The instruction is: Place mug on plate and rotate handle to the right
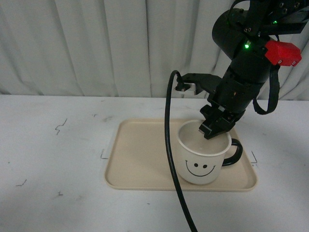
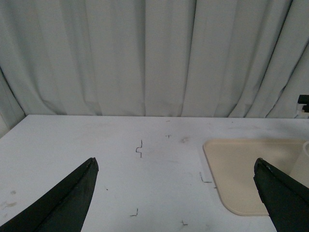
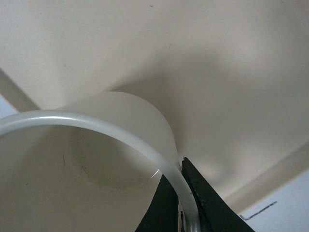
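Note:
The cream-white mug (image 1: 200,162) with a black smiley face stands on the beige plate (image 1: 140,154), toward its right side. Its dark handle (image 1: 233,152) points right. My right gripper (image 1: 212,126) comes down from above and is shut on the mug's far rim, one finger inside and one outside. In the right wrist view the rim (image 3: 96,123) runs between the black fingers (image 3: 207,200), with the plate (image 3: 217,63) below. My left gripper (image 2: 176,193) is open and empty over the table, left of the plate (image 2: 241,169).
A black cable (image 1: 171,159) hangs from the right arm and crosses in front of the plate and mug. A white curtain (image 1: 96,43) hangs behind the white table (image 1: 53,154), which carries small black marks.

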Robot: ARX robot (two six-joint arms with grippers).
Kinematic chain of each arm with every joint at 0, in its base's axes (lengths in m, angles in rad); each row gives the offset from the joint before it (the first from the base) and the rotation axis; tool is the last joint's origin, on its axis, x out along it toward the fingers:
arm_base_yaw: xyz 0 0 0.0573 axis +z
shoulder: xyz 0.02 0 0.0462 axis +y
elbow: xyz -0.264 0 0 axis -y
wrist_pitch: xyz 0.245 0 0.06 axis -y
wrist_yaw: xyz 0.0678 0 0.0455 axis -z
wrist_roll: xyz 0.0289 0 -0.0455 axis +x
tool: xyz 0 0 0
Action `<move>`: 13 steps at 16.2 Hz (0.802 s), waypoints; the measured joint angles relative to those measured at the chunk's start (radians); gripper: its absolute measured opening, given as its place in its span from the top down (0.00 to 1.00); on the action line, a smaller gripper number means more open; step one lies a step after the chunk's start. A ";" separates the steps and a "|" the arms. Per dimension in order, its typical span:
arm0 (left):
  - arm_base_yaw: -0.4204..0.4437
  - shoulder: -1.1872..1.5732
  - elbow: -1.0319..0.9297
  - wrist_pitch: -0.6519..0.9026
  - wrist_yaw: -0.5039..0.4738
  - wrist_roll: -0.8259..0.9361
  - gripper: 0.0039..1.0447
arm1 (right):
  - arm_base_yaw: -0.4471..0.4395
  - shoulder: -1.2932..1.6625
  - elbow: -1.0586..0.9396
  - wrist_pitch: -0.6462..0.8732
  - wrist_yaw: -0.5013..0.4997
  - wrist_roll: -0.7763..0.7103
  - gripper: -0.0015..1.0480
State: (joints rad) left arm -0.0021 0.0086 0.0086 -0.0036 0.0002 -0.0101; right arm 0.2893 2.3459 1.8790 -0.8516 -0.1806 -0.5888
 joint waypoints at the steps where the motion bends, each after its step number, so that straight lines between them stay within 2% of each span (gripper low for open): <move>1: 0.000 0.000 0.000 0.000 0.000 0.000 0.06 | 0.006 0.011 0.011 -0.002 -0.007 -0.003 0.97; 8: 0.000 0.000 0.000 0.000 0.000 0.000 0.06 | 0.024 0.076 0.085 0.008 0.041 -0.006 0.95; 9: 0.000 0.000 0.000 0.000 0.000 0.000 0.06 | 0.024 0.070 0.067 0.047 0.024 -0.003 0.82; 13: 0.000 0.000 0.000 -0.001 0.000 0.000 0.06 | 0.005 -0.047 -0.008 0.071 -0.059 0.055 0.42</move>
State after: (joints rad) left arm -0.0021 0.0086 0.0086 -0.0044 -0.0002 -0.0101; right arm 0.2939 2.2990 1.8706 -0.7803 -0.2398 -0.5339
